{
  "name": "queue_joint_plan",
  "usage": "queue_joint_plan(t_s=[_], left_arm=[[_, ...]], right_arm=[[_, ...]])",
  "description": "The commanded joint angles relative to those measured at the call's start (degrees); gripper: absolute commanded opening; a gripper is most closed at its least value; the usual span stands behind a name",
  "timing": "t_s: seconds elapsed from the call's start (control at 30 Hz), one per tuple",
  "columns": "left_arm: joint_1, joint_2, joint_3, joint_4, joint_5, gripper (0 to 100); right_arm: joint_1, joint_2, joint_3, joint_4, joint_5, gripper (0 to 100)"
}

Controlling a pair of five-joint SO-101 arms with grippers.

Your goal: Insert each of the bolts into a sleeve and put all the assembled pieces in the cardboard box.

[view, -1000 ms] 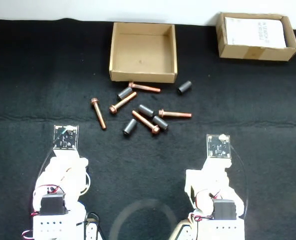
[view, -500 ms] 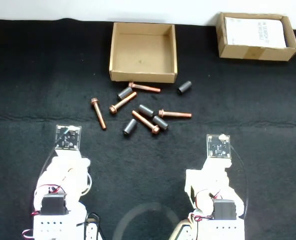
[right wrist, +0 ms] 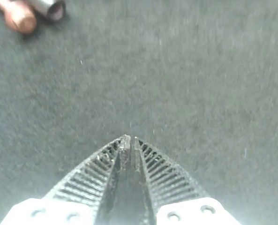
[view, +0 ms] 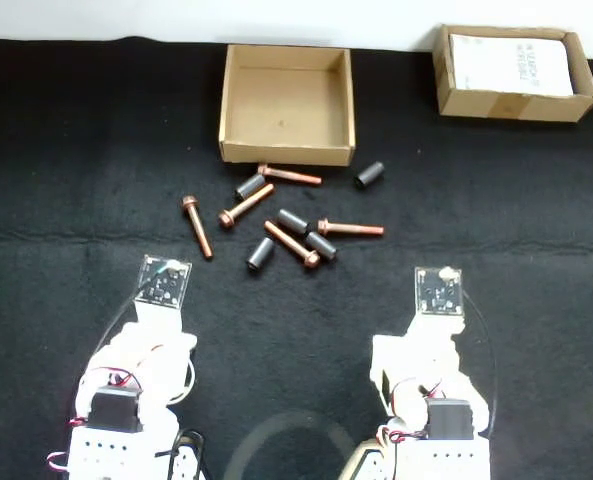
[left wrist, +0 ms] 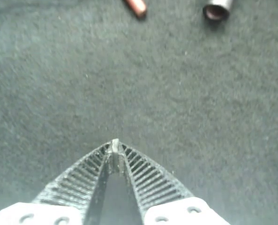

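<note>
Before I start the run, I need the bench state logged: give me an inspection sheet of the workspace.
Surface: black cloth, flat, covering the table.
Job's things: five copper bolts and five dark sleeves loose in front of the cardboard box, which is empty; none assembled.
Clutter: second box holding a printed sheet, far corner.
Grippers: left pincer and right pincer shut, holding nothing, over bare cloth.
Cables: red and white wires at the arm bases.
Surroundings: white strip beyond the cloth's far edge.

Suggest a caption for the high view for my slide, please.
Five copper bolts and five dark sleeves lie scattered on black cloth near the empty cardboard box.
</note>
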Motion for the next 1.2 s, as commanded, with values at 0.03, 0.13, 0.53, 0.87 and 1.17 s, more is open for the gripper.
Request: queue_joint_plan(t_s=[0.03, 0.13, 0.53, 0.87, 1.17], left_arm=[[0.66, -0.4, 0.92, -0.44, -0.44, 1], [0.48, -0.48, 0.92, -6.42, -0.18, 1], [2.86, -0.13, 0.92, -30.07, -0.18, 1], [11.38, -0.31, 0.92, -9.85, -0.26, 1], [12.0, -0.13, 0.57, -13.45, 1.93, 1]], right_arm=[[-0.31, 0.48, 7.52, -4.53, -0.53, 2.2], [-0.31, 0.48, 7.43, -8.48, -0.62, 2.2], [-0.57, 0.48, 7.6, -18.68, -0.18, 8.2], [-4.09, 0.84, 7.6, -22.55, 3.87, 26.6], [-3.91, 1.19, 5.41, -18.59, 8.97, 26.6]])
